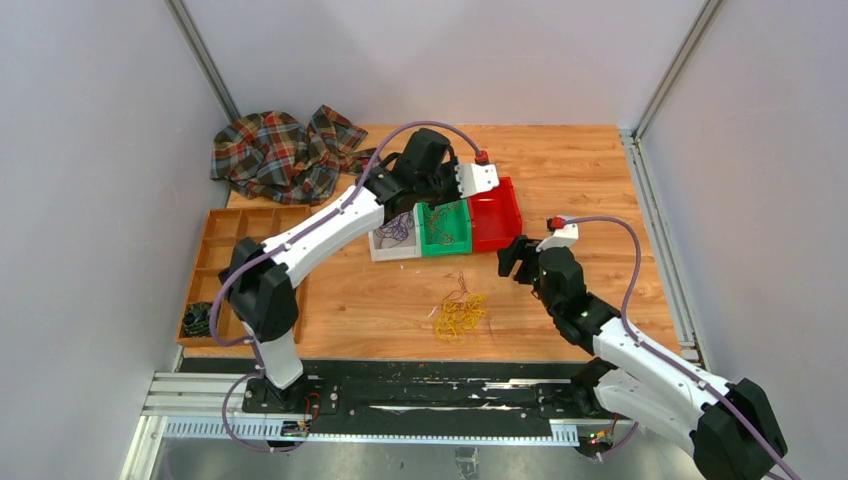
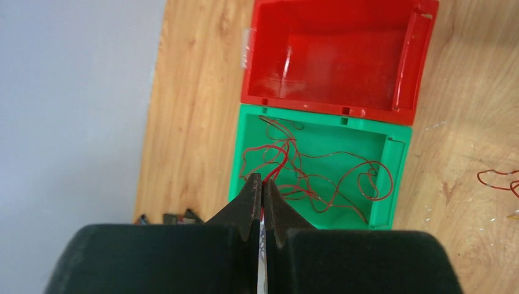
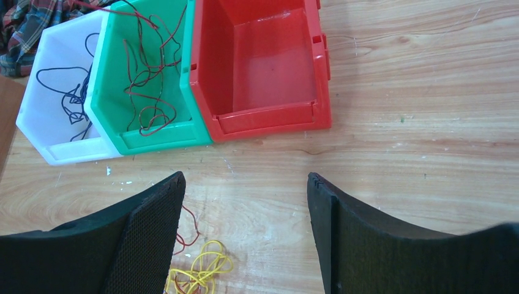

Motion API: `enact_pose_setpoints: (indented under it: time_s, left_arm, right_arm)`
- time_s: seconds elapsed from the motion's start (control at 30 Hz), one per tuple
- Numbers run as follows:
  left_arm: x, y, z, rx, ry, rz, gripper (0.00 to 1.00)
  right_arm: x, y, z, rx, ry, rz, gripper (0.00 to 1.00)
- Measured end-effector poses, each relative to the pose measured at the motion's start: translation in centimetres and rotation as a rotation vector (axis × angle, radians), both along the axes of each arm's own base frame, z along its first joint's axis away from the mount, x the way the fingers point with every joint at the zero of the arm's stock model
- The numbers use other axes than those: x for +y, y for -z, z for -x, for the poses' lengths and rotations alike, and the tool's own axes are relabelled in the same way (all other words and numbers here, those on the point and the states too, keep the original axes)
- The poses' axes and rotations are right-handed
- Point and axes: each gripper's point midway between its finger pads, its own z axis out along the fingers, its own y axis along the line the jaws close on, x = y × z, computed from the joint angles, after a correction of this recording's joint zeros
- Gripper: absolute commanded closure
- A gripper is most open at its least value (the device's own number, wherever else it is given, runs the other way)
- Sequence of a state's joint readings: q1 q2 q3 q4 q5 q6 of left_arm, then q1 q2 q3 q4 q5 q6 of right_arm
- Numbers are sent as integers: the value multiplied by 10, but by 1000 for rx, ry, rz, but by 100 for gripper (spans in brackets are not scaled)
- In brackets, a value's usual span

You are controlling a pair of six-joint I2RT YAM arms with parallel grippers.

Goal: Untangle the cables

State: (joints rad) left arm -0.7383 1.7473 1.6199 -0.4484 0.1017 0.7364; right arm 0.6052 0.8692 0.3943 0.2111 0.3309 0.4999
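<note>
Left tool [image 2: 262, 179] clenched on a red cable [image 2: 280, 156] hanging into the green bin [image 2: 396, 184] (right tool [image 3: 245, 180] released).

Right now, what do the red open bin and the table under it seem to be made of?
The red open-topped bin looks like glossy moulded plastic: its smooth walls reflect light. The brown table looks like wood, showing grain lines; it may be a laminate.

My left arm [image 1: 325, 225] and right arm [image 1: 650, 365]: white link shells, black joint housings, lilac hose [image 1: 432, 126] along each to a red plug [image 1: 481, 157] at the wrist, black wedge fingers [image 3: 147, 245] with meshed pads.
</note>
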Motion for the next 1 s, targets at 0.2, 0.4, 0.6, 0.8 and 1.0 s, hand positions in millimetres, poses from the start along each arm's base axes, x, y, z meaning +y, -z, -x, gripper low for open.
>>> enact_pose_setpoints:
  time_s: [0.2, 0.4, 0.6, 0.8, 1.0]
  left_arm:
    - [0, 34, -19, 54, -20, -11, 100]
    - [5, 59, -41, 18, -40, -17, 100]
    - [5, 110, -56, 22, -48, -65, 100]
    - [10, 156, -57, 48, -42, -122, 99]
    - [15, 172, -54, 50, -47, -139, 100]
  right_arm:
    - [-3, 2, 0, 5, 14, 6, 28]
    - [-4, 7, 2, 24, 15, 19, 28]
    - [-5, 11, 3, 39, 16, 26, 28]
    - [-7, 12, 5, 50, 18, 33, 28]
    - [-8, 12, 6, 52, 19, 32, 28]
